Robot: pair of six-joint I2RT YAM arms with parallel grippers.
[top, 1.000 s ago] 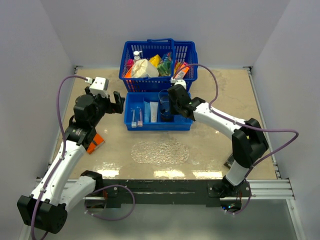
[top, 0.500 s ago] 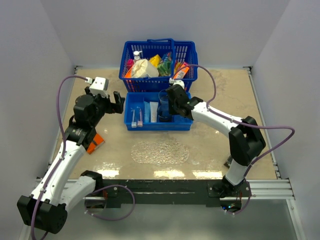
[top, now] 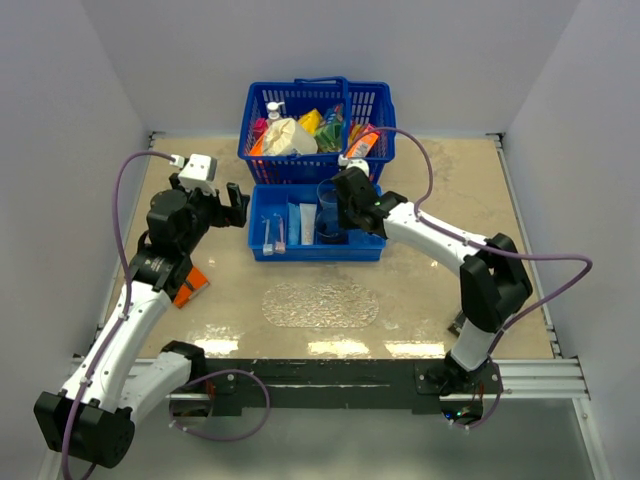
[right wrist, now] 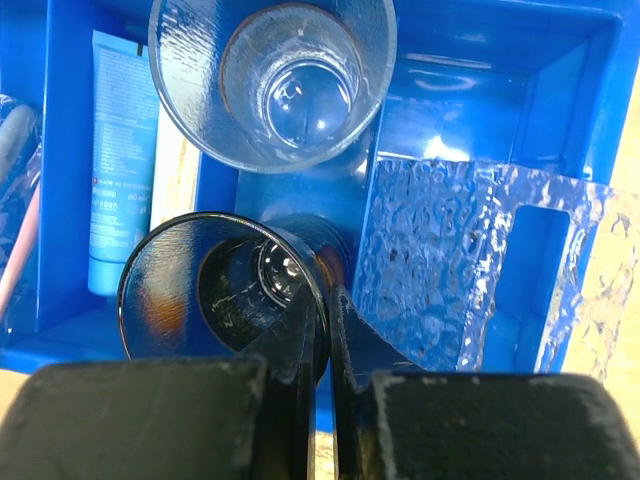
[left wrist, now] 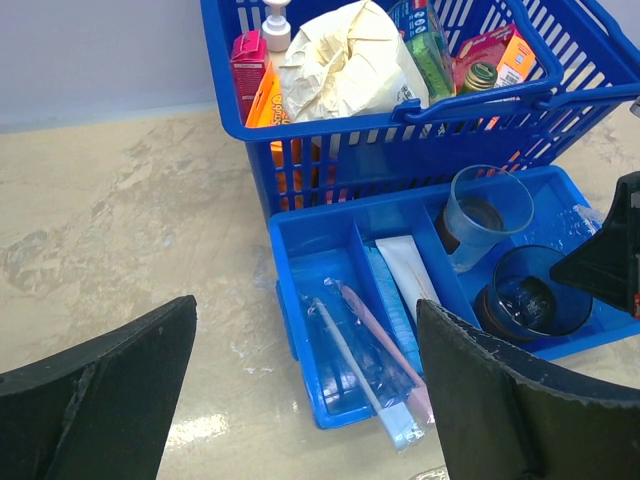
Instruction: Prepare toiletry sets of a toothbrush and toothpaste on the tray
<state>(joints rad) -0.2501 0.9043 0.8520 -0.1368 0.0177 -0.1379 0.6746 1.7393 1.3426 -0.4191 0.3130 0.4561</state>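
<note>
Toothbrushes (left wrist: 365, 345) in clear wrap and pale toothpaste tubes (left wrist: 410, 275) lie in the blue divided bin (left wrist: 300, 240), apart from the clear bumpy oval tray (top: 320, 303). Right tool (right wrist: 325, 300) pinches a dark smoky cup (right wrist: 215, 290) by its rim; left tool (left wrist: 305, 300) gapes empty.

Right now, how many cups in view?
2, both in the blue divided bin's right compartment: a pale clear cup at the far end, a dark smoky cup nearer, rim pinched by the right end effector. The blue handled basket could hide more.
</note>
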